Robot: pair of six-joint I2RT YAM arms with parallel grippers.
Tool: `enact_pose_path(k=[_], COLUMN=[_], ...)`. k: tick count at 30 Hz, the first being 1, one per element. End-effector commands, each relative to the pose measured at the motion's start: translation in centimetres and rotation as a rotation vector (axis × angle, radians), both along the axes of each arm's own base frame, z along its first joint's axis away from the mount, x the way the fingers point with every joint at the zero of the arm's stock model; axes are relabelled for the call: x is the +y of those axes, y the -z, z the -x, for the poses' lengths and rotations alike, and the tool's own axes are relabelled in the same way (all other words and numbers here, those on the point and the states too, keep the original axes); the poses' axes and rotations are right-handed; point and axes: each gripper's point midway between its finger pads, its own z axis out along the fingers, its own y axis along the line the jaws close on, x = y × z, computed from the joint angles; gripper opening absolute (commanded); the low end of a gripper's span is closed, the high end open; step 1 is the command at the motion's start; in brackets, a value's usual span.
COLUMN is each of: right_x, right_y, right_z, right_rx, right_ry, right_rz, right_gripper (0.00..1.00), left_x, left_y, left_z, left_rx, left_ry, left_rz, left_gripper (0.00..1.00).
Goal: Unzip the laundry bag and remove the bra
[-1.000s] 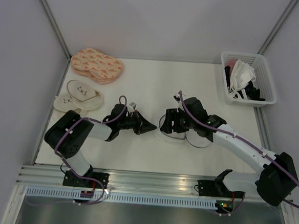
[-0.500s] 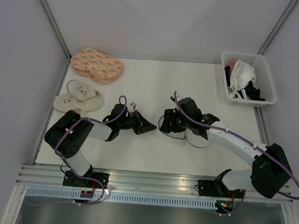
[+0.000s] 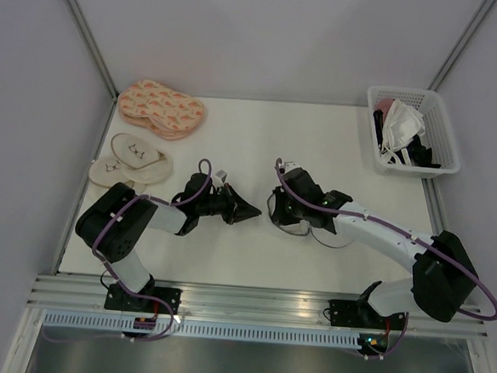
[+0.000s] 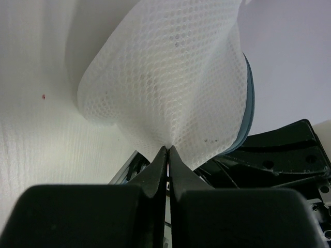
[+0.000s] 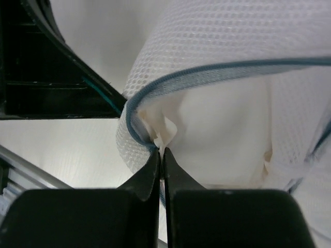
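Note:
The laundry bag [image 3: 299,233] lies at mid-table, mostly under my right arm. Its white mesh [image 4: 170,77] fills the left wrist view, and my left gripper [image 4: 168,149] is shut on a fold of it. In the top view that gripper [image 3: 254,211] sits at the bag's left side. The blue zip line [image 5: 232,67] curves round a gaping rim, and smooth cream-white cloth, the bra [image 5: 222,129], shows inside. My right gripper [image 5: 162,150] is shut on a small fold of that cloth just inside the rim. From above, the right gripper [image 3: 275,212] is close to the left one.
A white lattice basket [image 3: 412,130] with dark and white items stands at the back right. Pink patterned slippers [image 3: 162,108] and a white pair [image 3: 131,161] lie at the back left. Grey walls close in the table's sides and back.
My right gripper came down a little at the bag and shut on the cloth at the rim. The left gripper kept its hold and did not move.

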Motion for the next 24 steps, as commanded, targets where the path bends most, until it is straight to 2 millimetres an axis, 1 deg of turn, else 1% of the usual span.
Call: enact_pose_path(k=[1, 2, 6, 7, 12, 13, 16, 17, 19, 20, 22, 23, 24], right_x=[-2.0, -3.0, -5.2, -5.7, -6.9, -7.4, -7.5, -7.1, -6.9, -6.6, -7.0, -7.1, -7.1], right_y=[-2.5, -2.7, -4.5, -4.6, -5.9, -6.3, -8.3, -9.5, -11.7, -14.0, -16.4, -18.9, -19.8], right_z=[-2.0, -2.2, -2.1, -1.8, -1.5, -1.4, -1.6, -1.8, -2.2, -2.7, -3.6, -4.2, -4.6], right_rx=[-0.102, -0.116, -0.163, -0.159, -0.19, -0.198, -0.238, -0.26, -0.313, -0.354, -0.413, -0.459, -0.479], right_ry=[0.097, 0.125, 0.174, 0.175, 0.2, 0.214, 0.224, 0.214, 0.206, 0.211, 0.24, 0.264, 0.278], right_rz=[0.075, 0.116, 0.167, 0.18, 0.189, 0.196, 0.168, 0.138, 0.103, 0.072, 0.074, 0.049, 0.054], right_gripper=[0.01, 0.0, 0.0, 0.0, 0.0, 0.0, 0.0, 0.01, 0.0, 0.0, 0.0, 0.0, 0.0], left_x=[-0.5, -0.5, -0.3, -0.3, -0.4, -0.4, -0.4, -0.4, -0.4, -0.4, -0.4, -0.5, -0.6], left_y=[-1.4, -1.3, -0.8, -0.8, -0.8, -0.7, -0.5, -0.4, -0.3, -0.3, -0.1, 0.0, 0.0], left_z=[-0.1, -0.1, 0.2, 0.1, 0.0, 0.0, 0.0, 0.0, 0.0, -0.1, 0.0, 0.0, 0.1], left_rx=[-0.044, -0.041, -0.029, -0.032, -0.032, -0.029, -0.022, -0.022, -0.022, -0.026, -0.027, -0.031, -0.03], left_ry=[0.009, 0.011, 0.011, 0.009, 0.008, 0.01, 0.009, 0.009, 0.011, 0.012, 0.018, 0.024, 0.031], left_rz=[0.055, 0.054, 0.047, 0.048, 0.051, 0.05, 0.047, 0.046, 0.042, 0.04, 0.036, 0.033, 0.034], left_gripper=[0.02, 0.02, 0.02, 0.02, 0.02, 0.02, 0.02, 0.02, 0.02, 0.02, 0.02, 0.02, 0.02])
